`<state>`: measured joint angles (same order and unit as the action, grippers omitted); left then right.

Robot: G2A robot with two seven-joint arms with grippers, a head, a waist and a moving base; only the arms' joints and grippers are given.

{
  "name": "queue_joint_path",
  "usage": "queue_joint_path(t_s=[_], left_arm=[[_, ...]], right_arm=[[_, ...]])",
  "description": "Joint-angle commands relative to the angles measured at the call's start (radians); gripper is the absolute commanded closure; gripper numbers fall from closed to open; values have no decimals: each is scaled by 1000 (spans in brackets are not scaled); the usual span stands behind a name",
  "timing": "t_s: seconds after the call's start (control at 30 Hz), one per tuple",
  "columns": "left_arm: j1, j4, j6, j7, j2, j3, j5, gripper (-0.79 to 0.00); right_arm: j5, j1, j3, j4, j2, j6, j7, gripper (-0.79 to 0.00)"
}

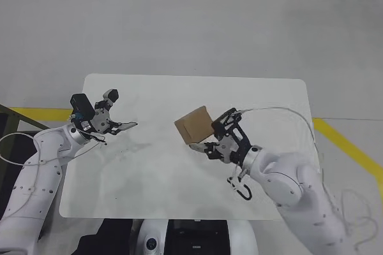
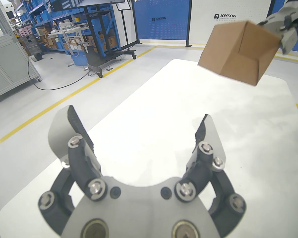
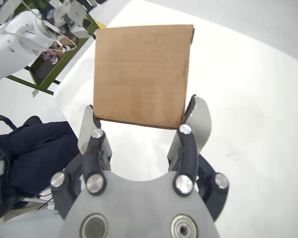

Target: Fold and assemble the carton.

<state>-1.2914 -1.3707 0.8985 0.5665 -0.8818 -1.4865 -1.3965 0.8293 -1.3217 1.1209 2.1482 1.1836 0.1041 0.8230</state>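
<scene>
The carton (image 1: 193,123) is a small brown cardboard box, held clear of the white table (image 1: 179,185) a little right of its middle and tilted, with one closed end turned toward the left side. On that end the left wrist view shows folded flaps. Whether the other end is folded shut is hard to tell from here, though it looks open.

The right gripper (image 3: 141,107) has it pinched, one finger on each of two opposite side walls, right at the end nearest the wrist. The rest of the box sticks out unsupported.

I judge the carton to be very light, so weight is no worry. The panels should be stiff along their flat faces but weak across the open mouth, where a hard squeeze would bow the walls inward or rack the box out of square. The card is matt and dry, so the ribbed pads should hold it without slipping. Creases and free edges are the fragile parts.

The best second hold is probably on a wall close to a corner fold, where the card is stiffest, or on a flap edge, taken lightly.

The left gripper (image 2: 139,125) is spread wide and empty above the left part of the table, well apart from the carton and on the side of its closed end
</scene>
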Motion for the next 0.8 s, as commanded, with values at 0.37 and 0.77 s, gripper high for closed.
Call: queue_joint_path(t_s=[0.37,0.77], left_arm=[[0,0,0,0,0,0,0,-785],[0,0,0,0,0,0,0,-785]], right_arm=[[-130,-66,207,202,-20,113,-117,-326],[-181,-73,276,202,-31,320,-244,-329]])
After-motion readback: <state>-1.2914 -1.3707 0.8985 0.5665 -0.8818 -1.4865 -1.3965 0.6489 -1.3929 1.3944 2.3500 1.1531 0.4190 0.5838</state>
